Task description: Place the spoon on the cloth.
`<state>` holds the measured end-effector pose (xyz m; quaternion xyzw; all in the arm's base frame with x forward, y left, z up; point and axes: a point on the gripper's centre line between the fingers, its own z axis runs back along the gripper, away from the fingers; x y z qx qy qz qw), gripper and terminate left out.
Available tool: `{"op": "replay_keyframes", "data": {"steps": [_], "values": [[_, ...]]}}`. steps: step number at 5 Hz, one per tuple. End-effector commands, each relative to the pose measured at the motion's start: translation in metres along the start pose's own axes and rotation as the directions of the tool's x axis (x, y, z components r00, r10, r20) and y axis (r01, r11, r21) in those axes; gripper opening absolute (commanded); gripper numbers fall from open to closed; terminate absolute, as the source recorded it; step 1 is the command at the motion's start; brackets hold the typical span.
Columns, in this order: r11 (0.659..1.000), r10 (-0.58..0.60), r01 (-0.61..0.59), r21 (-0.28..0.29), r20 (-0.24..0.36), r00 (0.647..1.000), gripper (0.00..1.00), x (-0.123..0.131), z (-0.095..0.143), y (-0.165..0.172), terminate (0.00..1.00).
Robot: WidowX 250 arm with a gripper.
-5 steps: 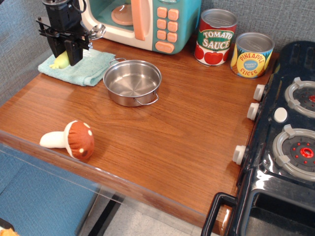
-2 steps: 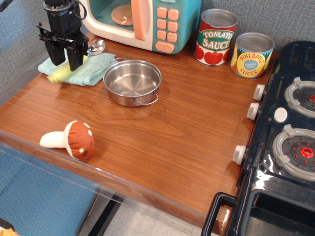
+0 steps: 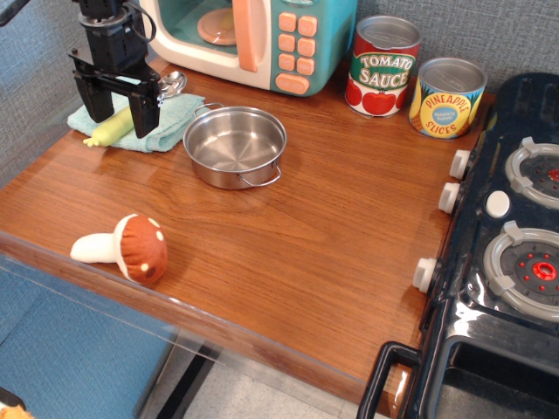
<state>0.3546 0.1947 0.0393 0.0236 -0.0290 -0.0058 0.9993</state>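
The spoon (image 3: 113,127) lies across the teal cloth (image 3: 166,122) at the table's back left. Its pale yellow-green handle points front-left and its shiny bowl (image 3: 173,83) reaches past the cloth's back edge toward the toy microwave. My black gripper (image 3: 120,109) hangs just above the handle with its fingers spread on either side of it, open and holding nothing. The arm hides part of the cloth.
A steel pot (image 3: 234,145) stands right of the cloth. A toy mushroom (image 3: 127,247) lies near the front edge. A toy microwave (image 3: 262,39) and two cans (image 3: 383,65) line the back. A black toy stove (image 3: 515,244) is at the right.
The gripper has opened. The spoon's handle has dropped flat onto the cloth and lies free.
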Motion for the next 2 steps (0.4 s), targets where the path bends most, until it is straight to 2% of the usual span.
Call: {"op": "replay_keyframes", "data": {"steps": [1,2], "values": [[0.999,0.0,-0.004,0.045,0.081,0.997,1.0,-0.0034,0.0398,0.0032,0.0],[0.999,0.0,-0.004,0.045,0.081,0.997,1.0,-0.0034,0.0398,0.0032,1.0]]}}
